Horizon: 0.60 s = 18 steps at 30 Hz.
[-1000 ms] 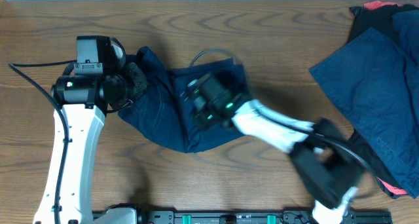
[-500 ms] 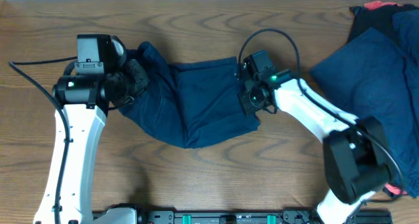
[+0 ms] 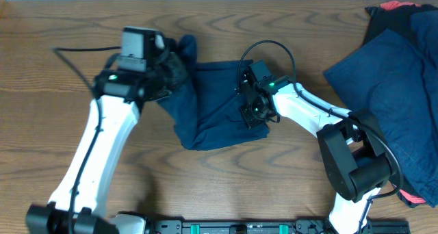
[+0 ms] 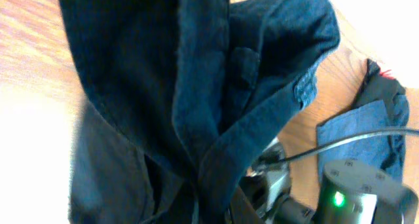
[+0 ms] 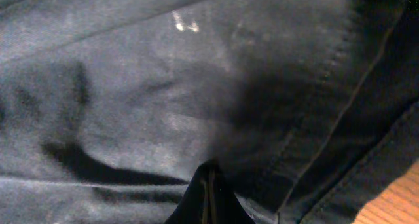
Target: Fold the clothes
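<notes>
Right now one dark blue garment point(image 3: 215, 114) is being folded. It lies on the wooden table point(image 3: 205, 193), a bit above the middle of the overhead view. The left gripper point(image 3: 172, 66) is at the cloth's upper left end. Its fingers are hidden in the cloth, but that end is bunched up and lifted off the table, so it looks closed tight on it. The right gripper point(image 3: 254, 111) sits on the right side of the same garment. Its two fingers are pressed together, tips down on the cloth, and I cannot tell if any cloth is nipped between them. The other clothes point(image 3: 397, 83) sit in a pile at the right edge. Next, I think the left gripper must carry its end over to the right and lay it flat, while the right gripper pins its side down.
</notes>
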Motion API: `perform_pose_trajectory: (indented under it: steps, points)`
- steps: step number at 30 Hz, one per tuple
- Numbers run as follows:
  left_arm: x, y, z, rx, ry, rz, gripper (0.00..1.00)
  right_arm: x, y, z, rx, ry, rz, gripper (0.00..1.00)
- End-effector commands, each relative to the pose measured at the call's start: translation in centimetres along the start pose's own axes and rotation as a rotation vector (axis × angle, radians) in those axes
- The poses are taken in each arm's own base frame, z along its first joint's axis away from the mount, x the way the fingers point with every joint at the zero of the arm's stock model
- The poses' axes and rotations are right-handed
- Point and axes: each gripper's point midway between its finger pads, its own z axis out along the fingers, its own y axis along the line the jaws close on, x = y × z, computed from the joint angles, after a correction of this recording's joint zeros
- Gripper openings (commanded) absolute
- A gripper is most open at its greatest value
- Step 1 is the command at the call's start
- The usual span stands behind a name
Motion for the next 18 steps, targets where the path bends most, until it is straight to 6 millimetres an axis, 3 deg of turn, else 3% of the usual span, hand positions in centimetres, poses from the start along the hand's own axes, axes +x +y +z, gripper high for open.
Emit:
perform_pose_trajectory:
  steps: [1,8,18]
  points:
    - [0.9,-2.2,1.6,0.038,0.028,-0.046,0.06,2.1,0.4,2.1,-0.017,0.085,-0.009,0.01]
    - [3.3,-5.1,4.4,0.082,0.073,-0.010,0.06,2.1,0.4,2.1,-0.017,0.085,-0.009,0.01]
    - [4.0,-6.6,5.0,0.116,0.077,-0.041,0.06,2.1,0.4,2.1,-0.017,0.086,-0.009,0.01]
